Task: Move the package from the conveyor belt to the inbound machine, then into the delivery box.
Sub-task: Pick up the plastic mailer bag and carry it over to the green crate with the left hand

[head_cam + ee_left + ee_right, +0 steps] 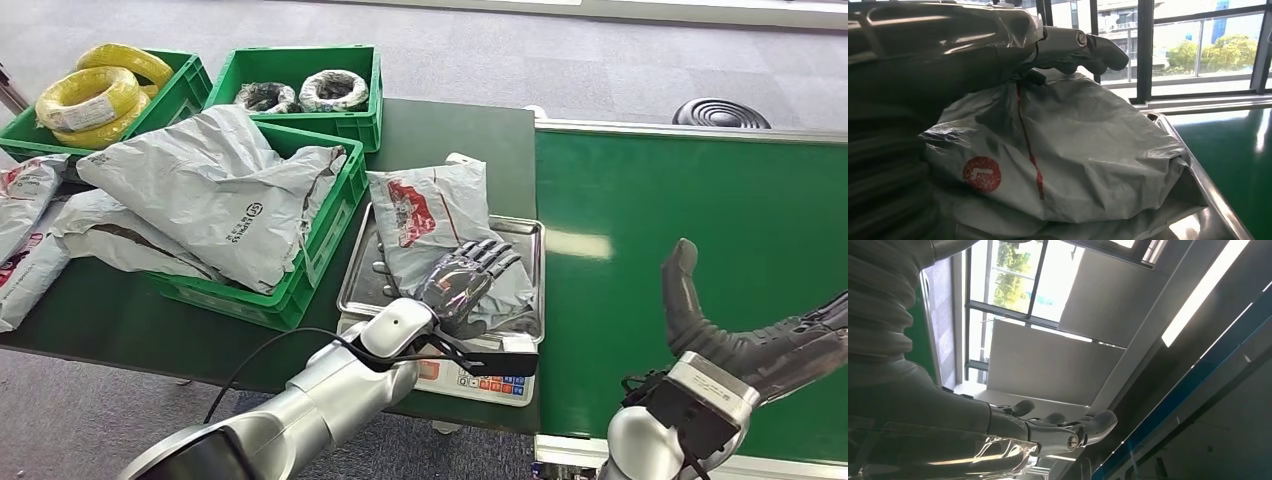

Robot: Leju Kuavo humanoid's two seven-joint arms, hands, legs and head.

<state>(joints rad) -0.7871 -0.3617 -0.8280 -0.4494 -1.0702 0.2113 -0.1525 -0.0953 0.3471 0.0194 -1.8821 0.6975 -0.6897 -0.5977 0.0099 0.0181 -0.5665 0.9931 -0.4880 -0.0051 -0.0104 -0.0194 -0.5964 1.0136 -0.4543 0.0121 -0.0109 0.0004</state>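
The package (440, 225) is a soft, crinkly, slippery bag on the scale tray (356, 285). The left robot hand (465, 280) rests on it, grip unclear. The right robot hand (745, 335) is open. Bunching a loose edge looks best.

Crumpled grey package (432, 225) on scale tray (358, 280)

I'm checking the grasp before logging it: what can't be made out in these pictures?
- Head view: whether the left hand grips or just rests on the package; its underside is hidden.
- Head view: the scale readout, covered by the wrist.
- Head view: the right hand fingers, cut off by the edge.
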